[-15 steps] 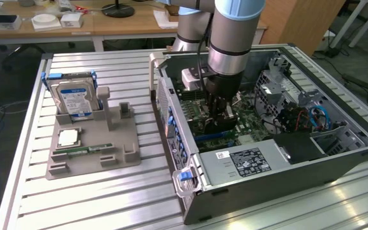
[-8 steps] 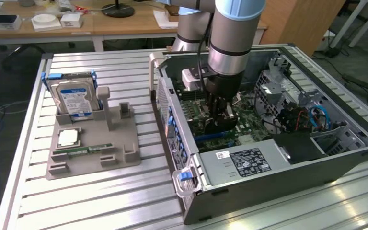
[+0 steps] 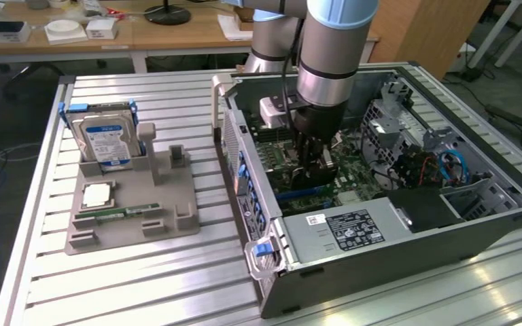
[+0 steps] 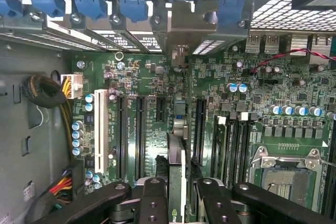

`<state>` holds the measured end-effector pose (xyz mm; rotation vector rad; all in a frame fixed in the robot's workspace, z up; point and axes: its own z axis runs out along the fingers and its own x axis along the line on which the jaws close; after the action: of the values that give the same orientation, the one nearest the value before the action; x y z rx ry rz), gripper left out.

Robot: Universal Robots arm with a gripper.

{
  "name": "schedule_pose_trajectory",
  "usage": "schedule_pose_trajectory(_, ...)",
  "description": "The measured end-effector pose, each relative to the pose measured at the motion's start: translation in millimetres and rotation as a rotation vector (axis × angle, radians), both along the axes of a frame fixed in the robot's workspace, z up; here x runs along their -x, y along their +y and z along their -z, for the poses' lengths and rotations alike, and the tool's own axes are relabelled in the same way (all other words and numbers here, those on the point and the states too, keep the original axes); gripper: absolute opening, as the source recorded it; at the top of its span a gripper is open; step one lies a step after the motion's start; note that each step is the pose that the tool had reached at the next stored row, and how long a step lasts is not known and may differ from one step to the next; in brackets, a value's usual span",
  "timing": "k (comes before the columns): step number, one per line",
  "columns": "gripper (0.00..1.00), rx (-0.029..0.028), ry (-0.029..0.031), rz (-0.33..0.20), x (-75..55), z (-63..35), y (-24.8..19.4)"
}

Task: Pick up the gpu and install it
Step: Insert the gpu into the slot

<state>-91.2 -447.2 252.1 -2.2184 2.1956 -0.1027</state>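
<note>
Lab room, slatted metal desk (image 3: pixel 152 285) carrying an open computer case (image 3: pixel 442 244). The fingers (image 4: pixel 155 203) pinch the gpu (image 4: pixel 176 166) edge-on just over the motherboard (image 4: pixel 147 77). Its long axis runs along the slots (image 4: pixel 199 124), bracket toward the case's rear wall.

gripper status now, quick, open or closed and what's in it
gripper: closed on the gpu, gripping it on edge over the motherboard

The ribbed metal table (image 3: pixel 152 292) is shining, the grey plastic tray (image 3: pixel 143 193) is looking dull, and the black fingers (image 4: pixel 153 203) of the gripper (image 4: pixel 179 184) are looking smooth.
</note>
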Motion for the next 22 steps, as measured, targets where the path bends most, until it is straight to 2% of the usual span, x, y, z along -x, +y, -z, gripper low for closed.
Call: schedule_pose_trajectory(22, 0.26, 0.0000, 0.0000, -0.020, -0.2, 0.1, 0.0)
